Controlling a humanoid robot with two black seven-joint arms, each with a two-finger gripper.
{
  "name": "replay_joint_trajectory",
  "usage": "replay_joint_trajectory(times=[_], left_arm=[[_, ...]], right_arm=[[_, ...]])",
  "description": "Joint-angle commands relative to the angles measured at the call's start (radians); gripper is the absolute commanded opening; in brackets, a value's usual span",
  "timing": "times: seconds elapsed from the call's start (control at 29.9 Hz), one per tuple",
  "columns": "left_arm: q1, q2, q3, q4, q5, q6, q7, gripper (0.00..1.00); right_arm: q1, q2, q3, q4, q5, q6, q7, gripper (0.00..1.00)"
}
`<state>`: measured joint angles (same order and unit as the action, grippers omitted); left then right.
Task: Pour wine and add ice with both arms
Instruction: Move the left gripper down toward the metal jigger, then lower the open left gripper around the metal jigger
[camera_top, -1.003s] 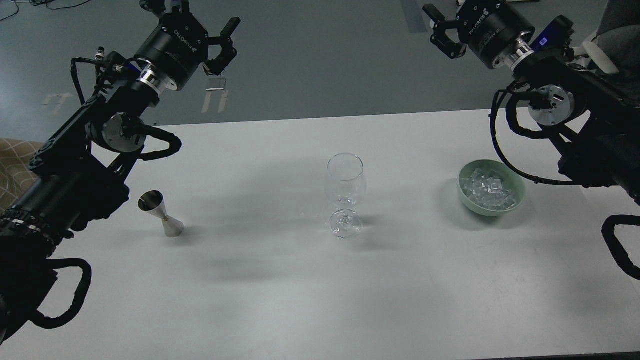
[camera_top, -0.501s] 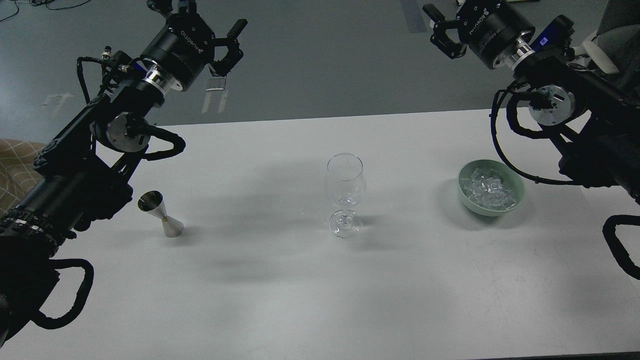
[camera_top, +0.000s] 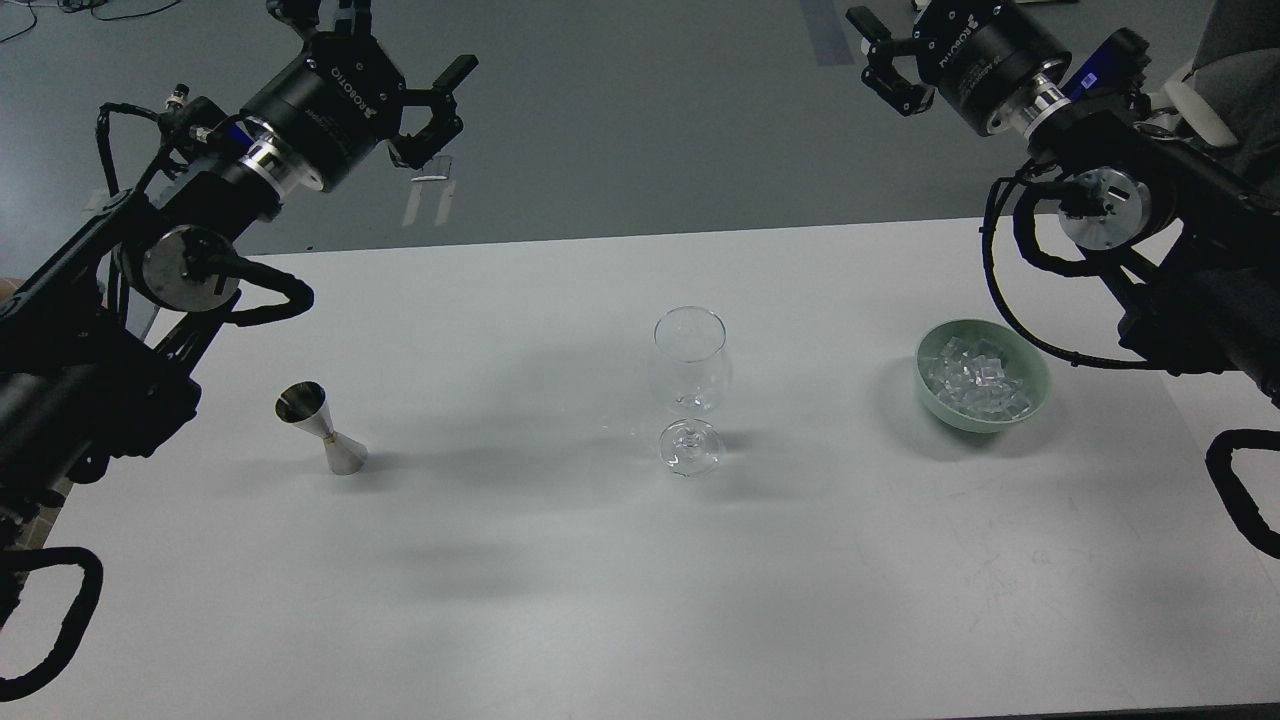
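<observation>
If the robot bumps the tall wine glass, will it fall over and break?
Probably it would tip easily: the wine glass stands tall on a thin stem and small foot. It looks like thin clear glass, so likely fragile, and smooth, so perhaps slippery to grip.

**White table, three things on it**

So it's a plain white table (camera_top: 560, 600) with a grey floor (camera_top: 640, 120) past the far edge. Near the left edge stands a metal jigger (camera_top: 322, 428), upright. Around the middle there's an upright clear wine glass (camera_top: 690, 390). Toward the right edge sits a pale green bowl (camera_top: 1034, 398) full of ice (camera_top: 975, 385). All well apart.
</observation>
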<state>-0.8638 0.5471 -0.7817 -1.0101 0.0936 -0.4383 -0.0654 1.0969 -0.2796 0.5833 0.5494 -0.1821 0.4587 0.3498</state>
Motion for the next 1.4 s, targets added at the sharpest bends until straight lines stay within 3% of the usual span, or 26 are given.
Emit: replay_joint_trajectory(times=[0.0,0.2,0.47,0.7,0.87,1.2,1.37], left_arm=[[0.08,0.127,-0.002,-0.134,-0.121,0.047,0.025,0.95],[0.265,0.335,-0.031,-0.353,-0.325,0.082,0.027,0.95],[0.623,0.381,-0.26,-0.507,-0.384,0.099,0.027,0.95],[0.908,0.294,-0.425,-0.538,-0.439,0.101,0.03,0.96],[1.058,0.211,-0.528,-0.542,-0.442,0.099,0.076,0.96],[1.175,0.068,-0.596,-0.538,-0.442,0.104,0.085,0.97],[1.181,-0.028,-0.597,-0.501,-0.426,0.16,0.097,0.98]], right_arm=[[0.0,-0.001,0.0,0.0,0.001,0.0,0.0,1.0],[0.0,0.0,0.0,-0.002,0.0,0.0,-0.002,1.0],[-0.002,0.008,-0.014,-0.003,0.0,-0.026,-0.002,1.0],[-0.002,0.002,-0.04,-0.002,0.0,-0.029,-0.002,1.0],[-0.003,0.0,-0.042,-0.002,0.0,-0.029,-0.003,1.0],[0.0,-0.003,-0.045,-0.005,0.0,-0.029,-0.011,1.0],[-0.002,0.0,-0.045,-0.006,0.0,-0.029,-0.012,1.0]])
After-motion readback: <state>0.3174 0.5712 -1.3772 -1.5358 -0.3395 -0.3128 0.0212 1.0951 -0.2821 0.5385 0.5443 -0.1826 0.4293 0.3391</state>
